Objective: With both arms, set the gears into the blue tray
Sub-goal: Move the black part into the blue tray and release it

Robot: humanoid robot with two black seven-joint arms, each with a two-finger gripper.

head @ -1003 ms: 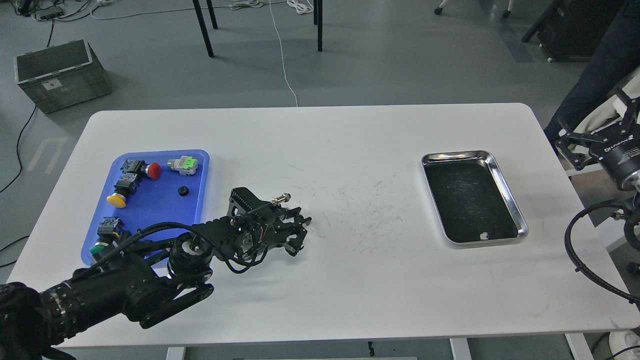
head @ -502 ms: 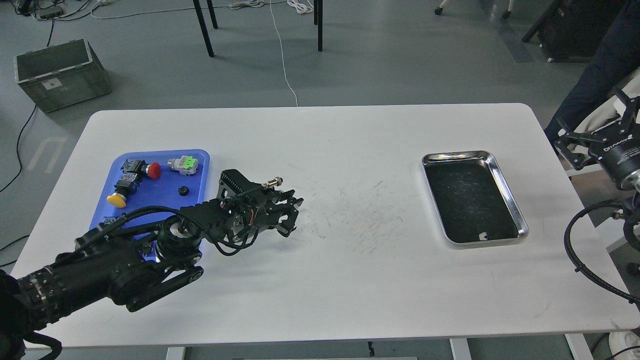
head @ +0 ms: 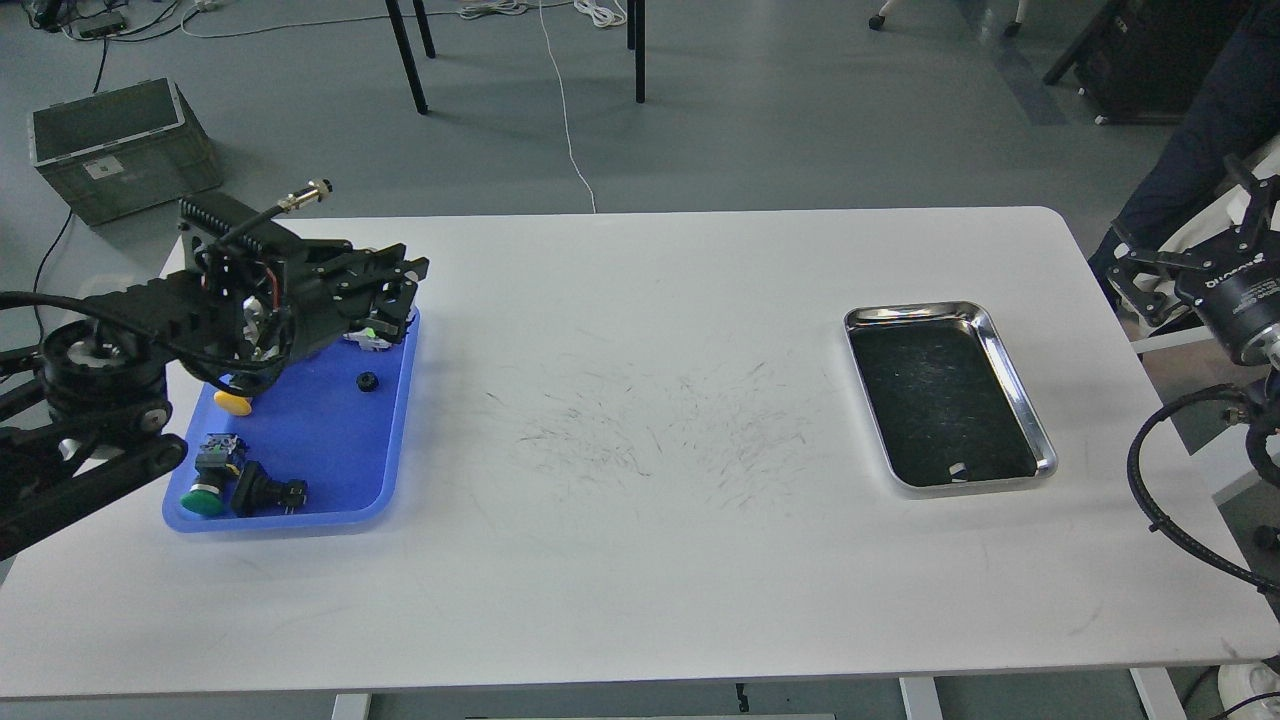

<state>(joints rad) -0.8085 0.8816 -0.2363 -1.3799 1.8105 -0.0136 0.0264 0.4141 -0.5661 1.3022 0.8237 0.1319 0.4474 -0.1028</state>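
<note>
On the white table [head: 640, 520], the blue tray [head: 320, 450] lies at nine o'clock. One gear [head: 367, 381] rests flat inside it, toward its one-o'clock part, apart from the other pieces. The left gripper [head: 400, 290] hangs over the tray's twelve-o'clock end, above a green-capped switch [head: 372, 335] (mostly hidden beneath it); whether its fingers are spread or pressed together I cannot tell, as they read as one dark mass. A yellow button [head: 234, 403] sits at the tray's ten o'clock, a green button [head: 204, 498] and a black switch block [head: 262, 491] at its seven o'clock. The steel tray [head: 1012, 385] lies at three o'clock. The right gripper [head: 1180, 262] stands beyond the table's edge at two o'clock, its fingers wide apart and holding nothing.
</note>
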